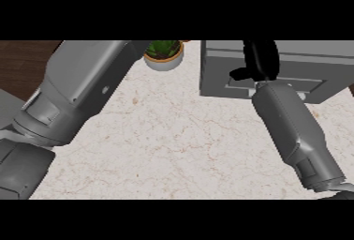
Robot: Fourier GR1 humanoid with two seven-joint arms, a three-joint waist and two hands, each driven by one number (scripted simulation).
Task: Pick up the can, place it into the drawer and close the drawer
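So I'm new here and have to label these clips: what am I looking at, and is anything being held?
One view, as from the robot's head, looking steeply down at a marble counter. The two grey shapes coming up from the lower edge are its forearms. The right hand, black, reaches over the grey drawer unit at the top right; its fingers look straight and rest on the unit, so it seems to press rather than hold. The left forearm runs up to the top edge, and its hand is out of view. A small potted plant stands at the back. No can shows in this picture, so it may be inside the drawer already, but that cannot be seen.
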